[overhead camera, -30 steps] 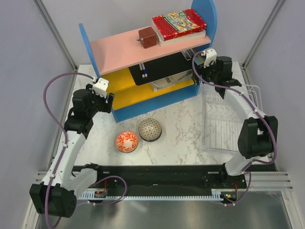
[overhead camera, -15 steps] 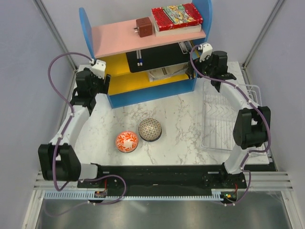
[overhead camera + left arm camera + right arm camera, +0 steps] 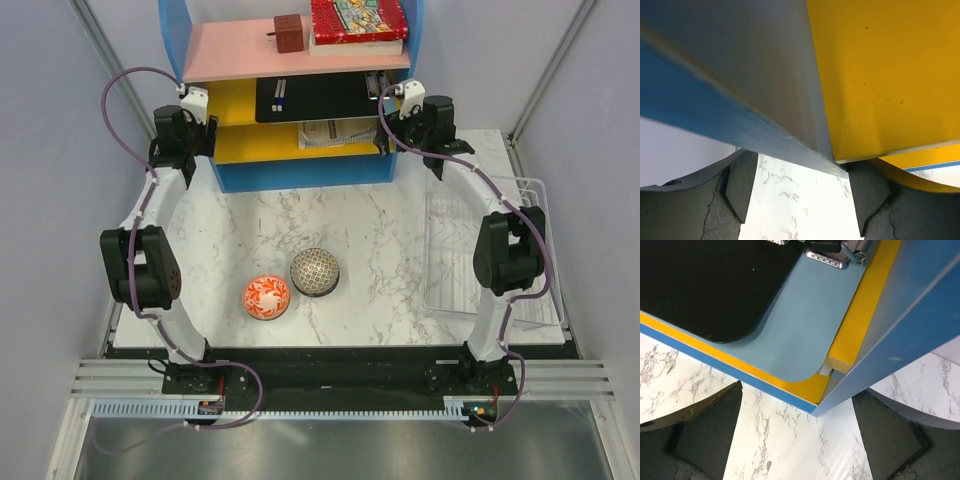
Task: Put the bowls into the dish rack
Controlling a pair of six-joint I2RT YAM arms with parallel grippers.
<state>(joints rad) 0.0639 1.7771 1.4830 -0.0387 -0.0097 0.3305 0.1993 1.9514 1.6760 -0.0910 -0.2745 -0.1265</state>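
Left gripper (image 3: 797,200) and right gripper (image 3: 797,440) are both spread wide, straddling the blue shelf's (image 3: 300,175) end panels. Orange bowl (image 3: 266,296) and speckled bowl (image 3: 315,271) sit side by side on the table (image 3: 390,240), well apart from the dish rack (image 3: 480,250).

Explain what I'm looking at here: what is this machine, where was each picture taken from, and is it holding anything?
These are two robot arms bolted at the near edge of a marble table. The wide picture looks down from above; the two close-ups come from cameras on the wrists. On the table lie an orange-red bowl and a grey speckled bowl, with the clear dish rack on the right and a blue shelf unit at the back. The left tool and right tool stand open astride the shelf unit's ends; neither holds a bowl.
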